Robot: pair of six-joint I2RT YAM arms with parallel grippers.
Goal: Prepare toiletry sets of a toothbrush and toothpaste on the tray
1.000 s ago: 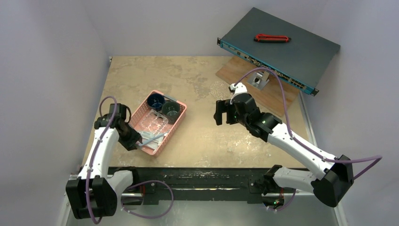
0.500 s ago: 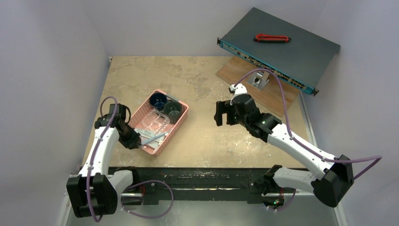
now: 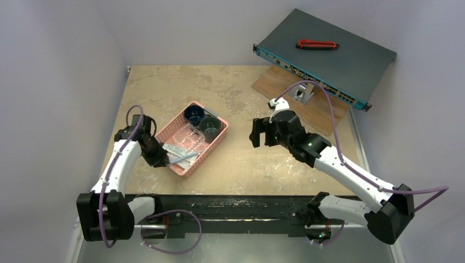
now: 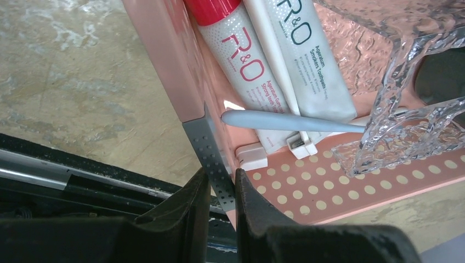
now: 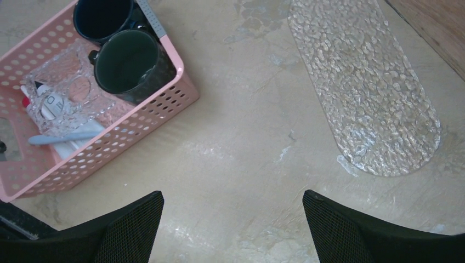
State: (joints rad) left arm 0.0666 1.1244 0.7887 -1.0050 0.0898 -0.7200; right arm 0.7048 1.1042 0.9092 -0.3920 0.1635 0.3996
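Observation:
The pink basket (image 3: 211, 148) sits left of centre, and my left gripper (image 3: 160, 160) is shut on its near wall. In the left wrist view the jaws (image 4: 221, 178) pinch a grey dotted strip on that wall (image 4: 164, 55). Inside lie a toothpaste tube with red print (image 4: 241, 60), a second tube with dark print (image 4: 315, 60) and a light blue toothbrush (image 4: 285, 121) across them. The clear, textured oval tray (image 5: 362, 87) lies flat on the table to the right of the basket. My right gripper (image 3: 262, 133) hovers open between basket and tray, holding nothing (image 5: 233, 197).
A dark blue mug (image 3: 194, 114) and a dark green mug (image 3: 210, 125) stand in the basket's far end. A clear textured plastic piece (image 4: 406, 120) also lies in the basket. At the back right are a wooden board (image 3: 307, 104), a metal bracket (image 3: 300, 93) and a dark switch box (image 3: 351, 60) with a red tool (image 3: 317, 44).
My left gripper closed on the basket's near wall, and the basket has since slid away from the near edge and to the right. The right arm has barely moved.

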